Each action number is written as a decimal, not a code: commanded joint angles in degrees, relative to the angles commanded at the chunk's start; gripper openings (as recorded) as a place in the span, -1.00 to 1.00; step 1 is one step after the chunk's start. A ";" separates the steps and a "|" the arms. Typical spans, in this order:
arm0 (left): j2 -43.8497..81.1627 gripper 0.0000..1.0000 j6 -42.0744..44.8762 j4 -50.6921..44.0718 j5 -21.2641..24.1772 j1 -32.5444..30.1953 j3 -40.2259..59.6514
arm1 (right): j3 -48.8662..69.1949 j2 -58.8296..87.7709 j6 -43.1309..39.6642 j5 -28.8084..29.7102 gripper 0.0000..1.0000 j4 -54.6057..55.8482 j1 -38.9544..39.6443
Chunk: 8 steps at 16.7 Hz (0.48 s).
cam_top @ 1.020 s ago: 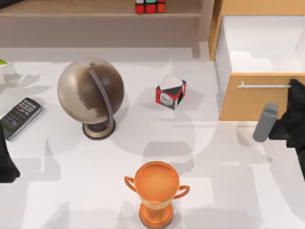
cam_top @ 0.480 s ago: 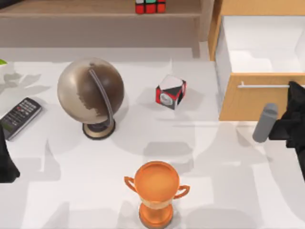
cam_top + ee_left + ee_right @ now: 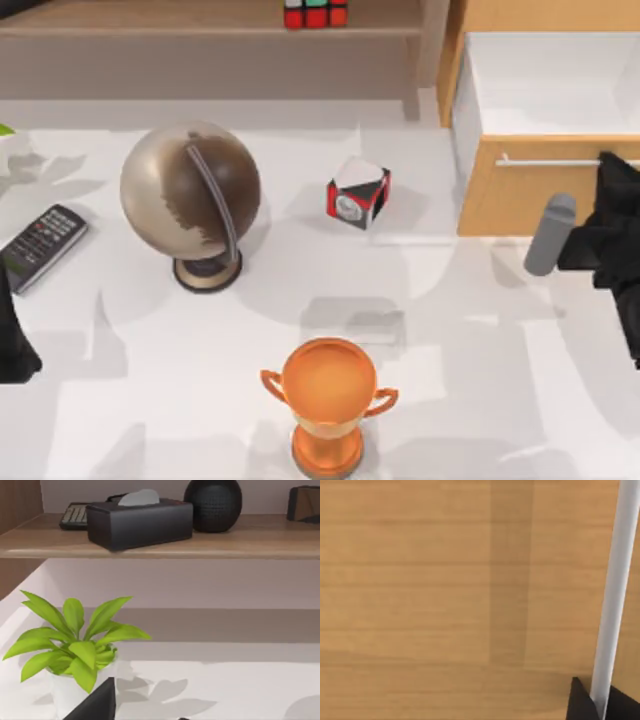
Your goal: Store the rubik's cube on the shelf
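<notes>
Since a second ago the drawer front [image 3: 520,190] has slid back toward the cabinet, and the right arm at the table's right edge has moved with it, its grey wrist cylinder [image 3: 549,235] now higher in the top view. From above, that right arm reaches in from the right side, its black gripper [image 3: 607,165] up against the end of the silver bar handle [image 3: 550,160]. The white drawer cavity [image 3: 545,85] is open behind the front. The left arm shows as a dark shape parked at the table's left edge [image 3: 12,335], beside the remote control [image 3: 40,245]. The rubik's cube [image 3: 315,13] sits on the shelf [image 3: 200,20] at the far side, well apart from both grippers. On the white table [image 3: 480,400] stand a globe [image 3: 190,195], a red-black-white dial cube [image 3: 358,193] and an orange trophy [image 3: 327,400].

The left wrist view looks across the table at a potted plant [image 3: 75,647], with a black gripper tip [image 3: 97,705] low in front; I cannot tell how its fingers stand. On the shelf board [image 3: 225,542] above are a black tissue box [image 3: 140,520], a dark round vase [image 3: 212,502] and a keyboard [image 3: 75,515].

The right wrist view is close against the wooden drawer front [image 3: 445,580], where the black fingers [image 3: 582,702] sit pinched around the silver bar handle [image 3: 615,590].
</notes>
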 joint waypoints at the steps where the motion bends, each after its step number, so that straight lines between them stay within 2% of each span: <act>1: 0.00 1.00 0.00 0.00 0.00 0.00 0.00 | 0.79 0.27 -0.01 -0.20 -1.00 -0.58 -0.26; 8: 0.00 1.00 0.00 0.00 0.00 0.00 0.00 | 6.42 2.11 -0.03 -1.87 -1.00 -4.55 -1.76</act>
